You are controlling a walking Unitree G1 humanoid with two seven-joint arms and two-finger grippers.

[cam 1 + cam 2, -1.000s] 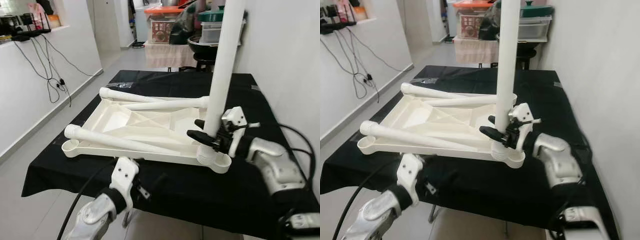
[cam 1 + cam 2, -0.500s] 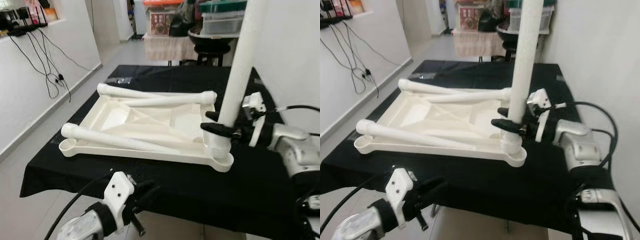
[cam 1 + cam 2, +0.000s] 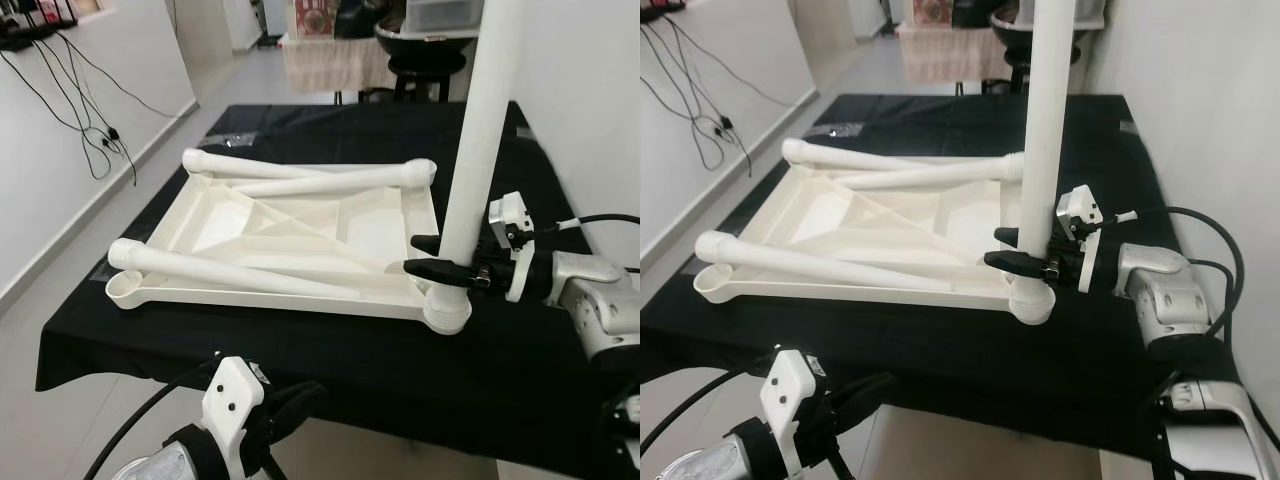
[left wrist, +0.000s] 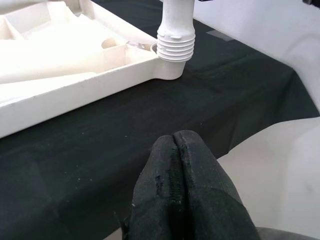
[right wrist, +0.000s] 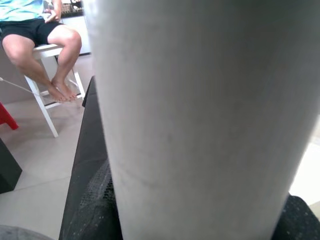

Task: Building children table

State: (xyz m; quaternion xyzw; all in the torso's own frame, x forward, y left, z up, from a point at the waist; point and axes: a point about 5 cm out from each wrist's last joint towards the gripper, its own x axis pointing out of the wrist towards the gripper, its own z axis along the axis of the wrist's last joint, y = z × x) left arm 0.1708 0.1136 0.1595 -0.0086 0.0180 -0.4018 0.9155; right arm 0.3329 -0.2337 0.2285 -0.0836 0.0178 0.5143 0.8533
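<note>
Gripping the upright white table leg (image 3: pixel 478 150) low on its shaft, just above the ribbed collar: right gripper (image 3: pixel 436 256), black fingers (image 3: pixel 1012 259) pinched on either side of the tube, silver arm reaching in from the robot's right over the black-draped table (image 3: pixel 330 370). Leg standing vertical with its ribbed base held just over the near right corner socket of the upturned white tabletop (image 3: pixel 300 232), which lies flat on the cloth, ribbed underside up. Resting across that tabletop: one loose leg (image 3: pixel 240 272) diagonal along the near side, its capped end at the near left corner; two more loose legs (image 3: pixel 320 180) lying crossed toward the far edge. Hovering low in front of the table's near edge, apart from the parts: left gripper (image 4: pixel 176 150), fingers pressed together with nothing between them, pointed toward the ribbed collar (image 4: pixel 175 46) of the standing leg. Seen past the leg from the right wrist: a person's bare legs (image 5: pixel 47 55) on a white stool on a tiled floor. Along the left wall, dangling black cables (image 3: pixel 85 110).
</note>
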